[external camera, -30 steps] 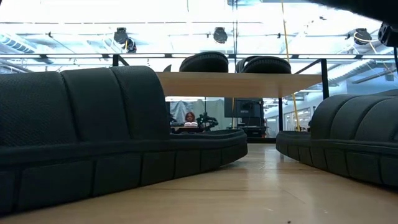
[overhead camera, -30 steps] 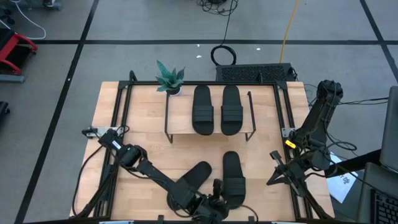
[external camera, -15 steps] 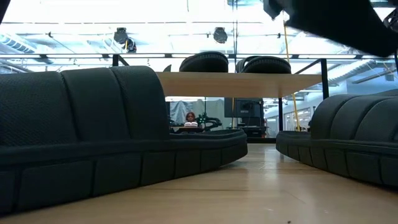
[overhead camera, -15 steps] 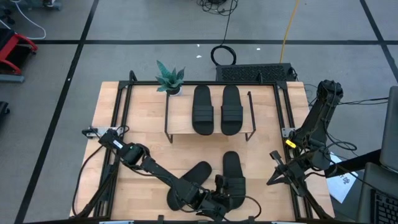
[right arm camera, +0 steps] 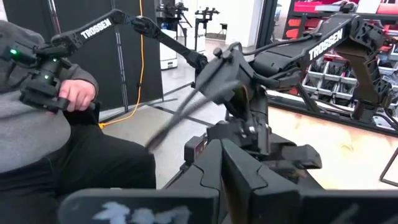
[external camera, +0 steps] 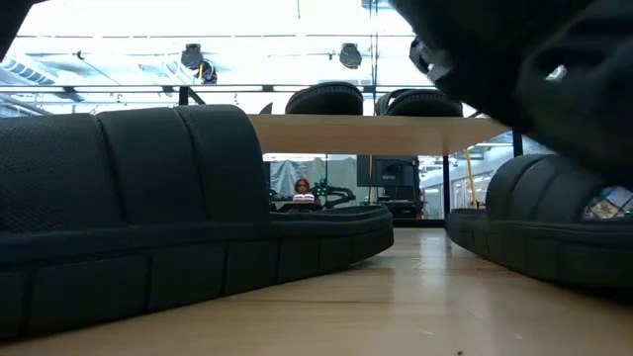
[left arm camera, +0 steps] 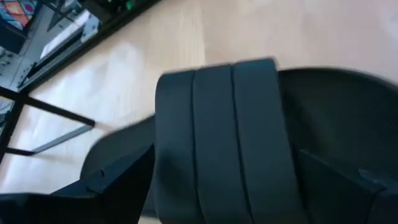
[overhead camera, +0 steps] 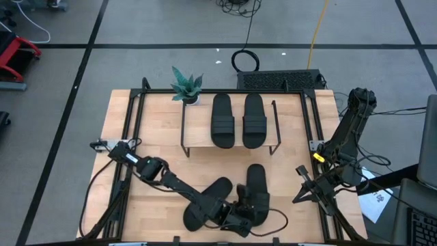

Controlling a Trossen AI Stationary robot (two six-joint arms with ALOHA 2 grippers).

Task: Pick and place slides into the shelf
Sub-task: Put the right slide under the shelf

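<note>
Compared with a second ago, the left gripper [overhead camera: 247, 208] has travelled inward from the table's near edge and now sits over the right-hand slide [overhead camera: 257, 186], fingers spread on either side of its ribbed strap [left arm camera: 230, 137]. Two slides [overhead camera: 234, 119] already rest on the shelf [overhead camera: 198, 133]; the second slide [overhead camera: 208, 199] lies just left. Judged step: grasping; next, the fingers must close on the strap, while the right gripper [overhead camera: 304, 186] waits at the table's right edge, shut.

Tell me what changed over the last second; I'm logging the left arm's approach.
The left hand swung from the table's front edge toward the right-hand loose slide and now reaches over its strap, filling the low view's upper right. That slide looks slightly shifted. The other loose slide, the shelf pair and the right arm stayed put.
</note>
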